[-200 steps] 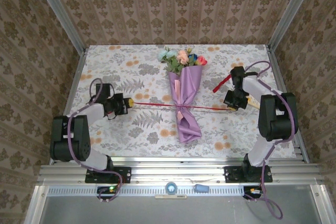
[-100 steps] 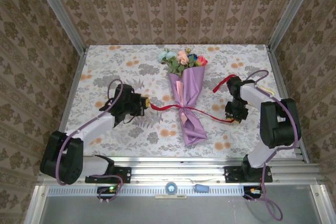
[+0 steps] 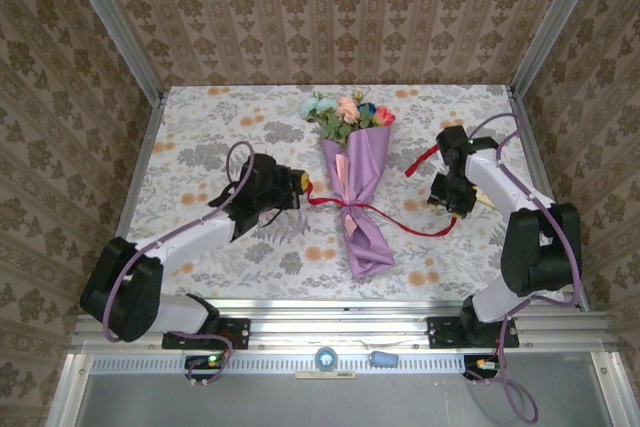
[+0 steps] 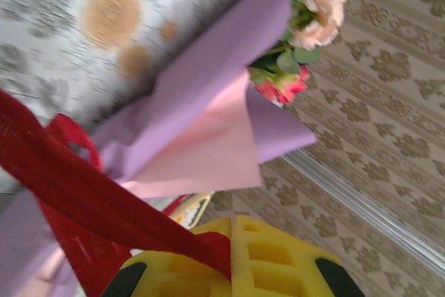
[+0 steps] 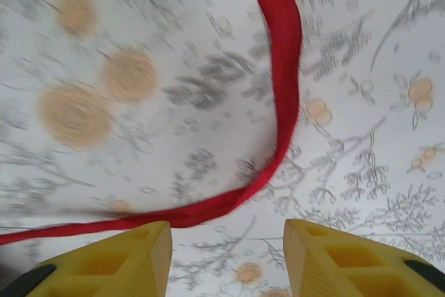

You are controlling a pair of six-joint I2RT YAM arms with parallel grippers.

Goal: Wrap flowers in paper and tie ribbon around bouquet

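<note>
Pinching the ribbon [image 4: 83, 193] tight in the left gripper [image 3: 299, 183], just beside the bouquet [image 3: 356, 187] lying mid-table. Holding nothing in the right gripper [image 5: 226, 241], jaws standing apart, that ribbon end lying slack on the cloth. Probably risking a loosening knot, the paper [image 3: 362, 242] unrolling, the flowers [image 3: 345, 112] at the far end slipping out.

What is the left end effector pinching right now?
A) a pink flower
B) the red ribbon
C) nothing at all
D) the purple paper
B: in the left wrist view the red ribbon ends clamped inside the shut left end effector, and the purple paper sits beyond it, untouched.
</note>
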